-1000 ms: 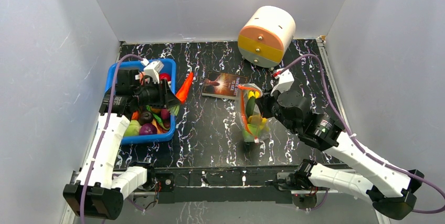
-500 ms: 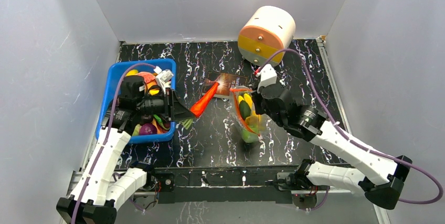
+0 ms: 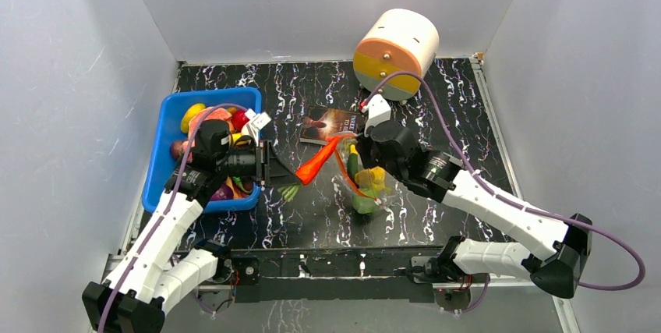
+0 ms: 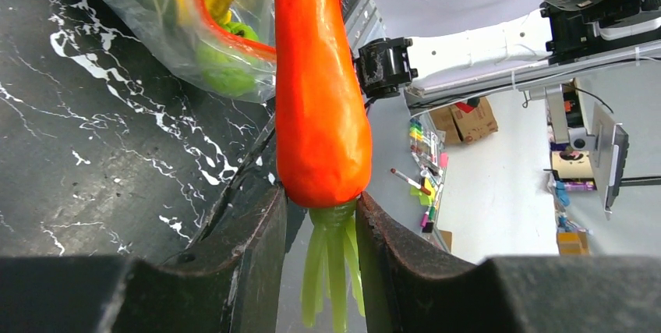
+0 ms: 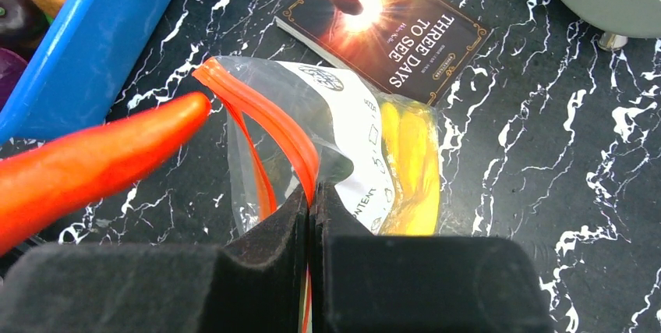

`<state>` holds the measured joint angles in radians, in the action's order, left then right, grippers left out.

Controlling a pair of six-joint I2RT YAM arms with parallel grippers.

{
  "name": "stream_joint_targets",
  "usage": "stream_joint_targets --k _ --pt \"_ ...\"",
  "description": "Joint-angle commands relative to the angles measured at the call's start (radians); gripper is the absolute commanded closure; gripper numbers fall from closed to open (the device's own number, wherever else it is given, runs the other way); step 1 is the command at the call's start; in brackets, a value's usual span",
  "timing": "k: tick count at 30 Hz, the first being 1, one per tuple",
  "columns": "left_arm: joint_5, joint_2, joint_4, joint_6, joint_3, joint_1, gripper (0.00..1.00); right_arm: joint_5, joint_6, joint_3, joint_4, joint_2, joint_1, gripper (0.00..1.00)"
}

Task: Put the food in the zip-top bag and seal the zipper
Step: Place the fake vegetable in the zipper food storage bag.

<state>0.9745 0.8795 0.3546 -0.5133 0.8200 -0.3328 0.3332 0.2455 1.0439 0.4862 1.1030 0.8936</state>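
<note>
My left gripper [image 3: 290, 171] [image 4: 319, 228] is shut on an orange toy carrot [image 3: 318, 162] [image 4: 319, 107] at its green-leaf end, tip pointing at the mouth of the clear zip-top bag [image 3: 360, 175] [image 5: 343, 146]. My right gripper [image 3: 360, 154] [image 5: 310, 200] is shut on the bag's red-orange zipper strip [image 5: 269, 115], holding the mouth open above the table. The bag holds yellow and green food pieces [image 3: 365, 193] [image 4: 222, 68]. The carrot tip [image 5: 183, 111] sits just left of the opening. More toy food [image 3: 204, 118] lies in the blue bin [image 3: 167, 154].
A book [image 3: 334, 125] [image 5: 386, 25] lies behind the bag. A white, orange and yellow drum [image 3: 395, 54] stands at the back. The blue bin's wall [image 5: 93, 44] is left of the bag. White walls enclose the black marbled table [image 3: 436, 91].
My left arm has carried the carrot right, from over the bin to the bag's mouth. My right arm has shifted the held bag left.
</note>
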Motion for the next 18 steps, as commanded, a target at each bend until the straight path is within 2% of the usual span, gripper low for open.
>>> stream_joint_targets --k 1,12,18 --pt "0.016 -0.007 -0.056 -0.055 -0.014 -0.025 0.91 -0.001 0.028 0.062 -0.1 0.013 -0.002 1.0" --pt "-0.031 0.057 -0.059 -0.075 -0.023 -0.05 0.92 -0.025 0.061 0.123 -0.12 0.036 -0.002 1.0" --pt "-0.063 0.1 -0.048 -0.103 0.012 -0.057 0.93 -0.112 0.107 0.13 -0.136 0.03 -0.002 1.0"
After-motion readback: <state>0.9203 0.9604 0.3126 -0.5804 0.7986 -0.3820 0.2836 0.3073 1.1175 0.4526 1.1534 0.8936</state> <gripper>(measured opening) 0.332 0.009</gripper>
